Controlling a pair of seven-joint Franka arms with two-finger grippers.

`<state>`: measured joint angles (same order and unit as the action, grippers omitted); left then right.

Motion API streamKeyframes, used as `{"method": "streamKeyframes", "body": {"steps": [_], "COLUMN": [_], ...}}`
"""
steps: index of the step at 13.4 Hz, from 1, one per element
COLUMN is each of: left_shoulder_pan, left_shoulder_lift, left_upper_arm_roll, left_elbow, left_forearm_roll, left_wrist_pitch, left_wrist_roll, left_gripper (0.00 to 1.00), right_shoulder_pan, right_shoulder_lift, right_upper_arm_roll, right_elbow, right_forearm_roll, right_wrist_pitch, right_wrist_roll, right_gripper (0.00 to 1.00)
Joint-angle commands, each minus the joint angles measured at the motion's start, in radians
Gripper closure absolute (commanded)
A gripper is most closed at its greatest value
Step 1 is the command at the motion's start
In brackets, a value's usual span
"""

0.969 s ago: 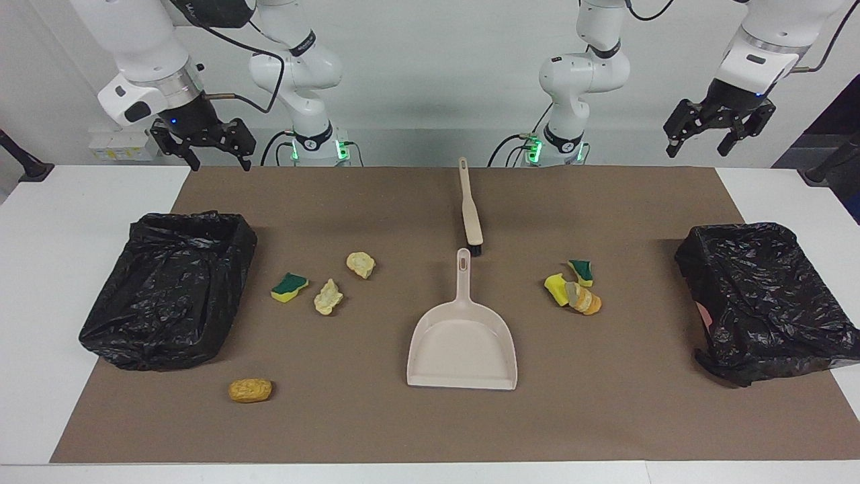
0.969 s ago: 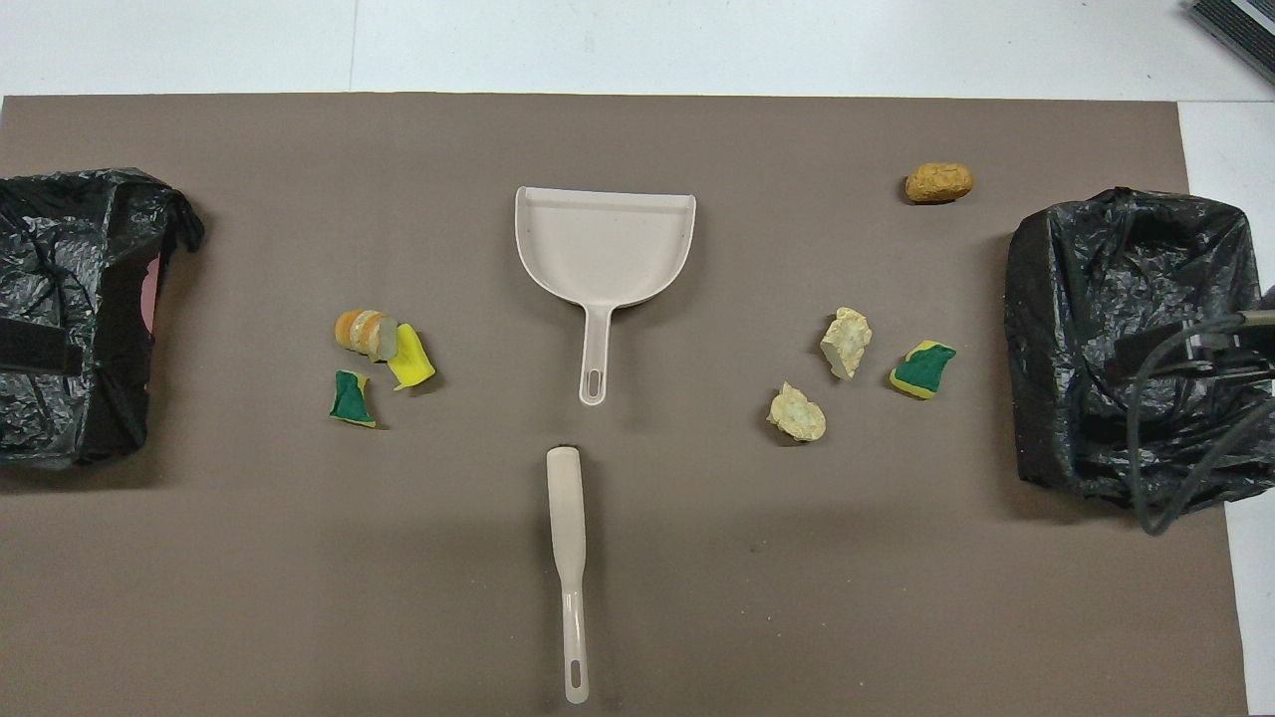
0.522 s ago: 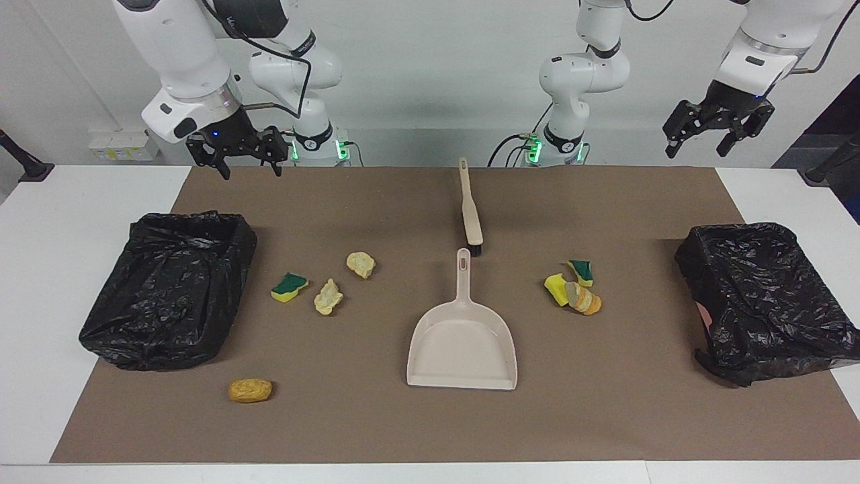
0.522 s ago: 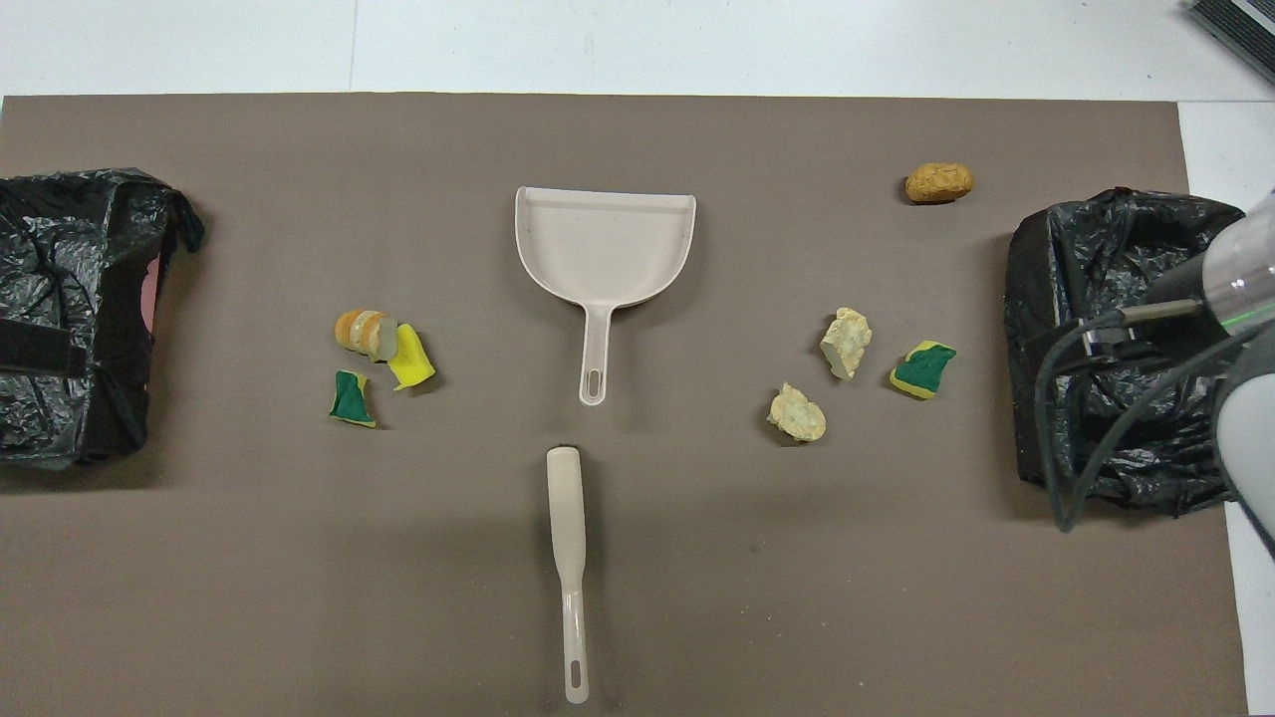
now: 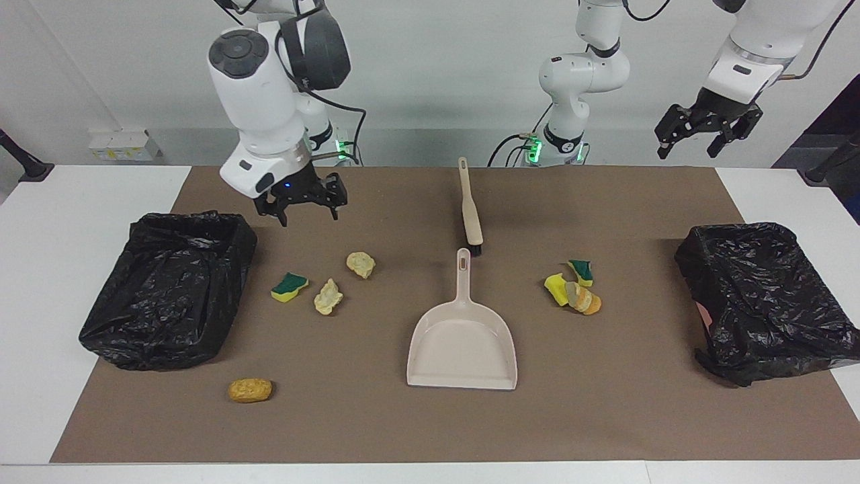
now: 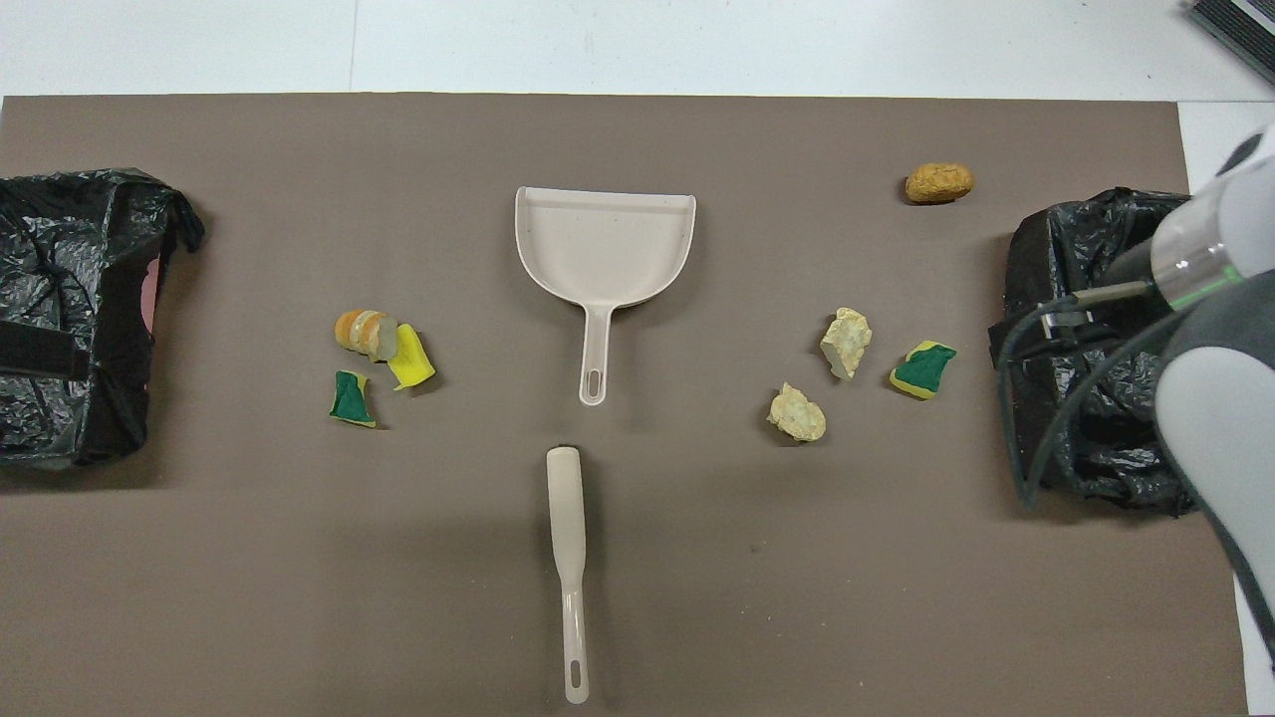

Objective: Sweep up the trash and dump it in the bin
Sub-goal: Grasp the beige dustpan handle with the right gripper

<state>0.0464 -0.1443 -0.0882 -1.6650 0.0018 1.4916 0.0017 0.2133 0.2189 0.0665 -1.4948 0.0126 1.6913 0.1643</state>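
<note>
Tabletop (image 5: 40,222), white, is carrying a brown mat (image 5: 376,430). Lying on mat: dustpan (image 5: 462,343) mid, brush (image 5: 470,208) just nearer robots, bin (image 5: 168,289) & second bin (image 5: 766,302) at each end, trash scraps (image 5: 326,297) w/ more (image 5: 574,289) scattered between.

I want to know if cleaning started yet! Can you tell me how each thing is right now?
Dustpan: flat on the mat, empty.
Brush: lying on the mat, untouched.
Trash: scraps loose on the mat, unswept.
Bin by the right arm: open, bag-lined.
Bin by the left arm: open, bag-lined.
Right gripper: open, empty, over the mat.
Left gripper: open, empty, raised, waiting.
</note>
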Motion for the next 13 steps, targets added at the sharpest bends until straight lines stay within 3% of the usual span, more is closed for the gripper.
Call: {"method": "streamKeyframes", "body": {"steps": [1,4,10,13], "left_shoulder_pan": [-0.011,-0.013,-0.023,-0.030], "left_shoulder_lift": [-0.070,-0.106,-0.106,-0.106], "left_upper_arm_roll": [0.001,-0.001,-0.002,-0.001], "left_elbow": [-0.122,-0.202,-0.233,-0.236], "left_forearm_roll": [-0.011,-0.011,-0.011,-0.011], "left_wrist_pitch": [0.035,0.082,0.098,0.098], "left_wrist_roll": [-0.009,-0.009,-0.009,-0.009], "left_gripper": [0.00,0.00,0.00,0.00], "right_shoulder_pan": [0.044,0.099,0.191,0.270], "right_shoulder_lift": [0.072,0.128,0.238,0.357], "right_upper_arm_roll": [0.002,0.002,0.001,-0.001], "right_elbow": [0.025,0.025,0.039,0.155], "right_forearm_roll": [0.009,0.009,-0.002,-0.011], "right_wrist_pitch": [0.091,0.160,0.296,0.326], "right_wrist_roll": [0.110,0.214,0.378,0.498], "right_gripper": [0.00,0.00,0.00,0.00]}}
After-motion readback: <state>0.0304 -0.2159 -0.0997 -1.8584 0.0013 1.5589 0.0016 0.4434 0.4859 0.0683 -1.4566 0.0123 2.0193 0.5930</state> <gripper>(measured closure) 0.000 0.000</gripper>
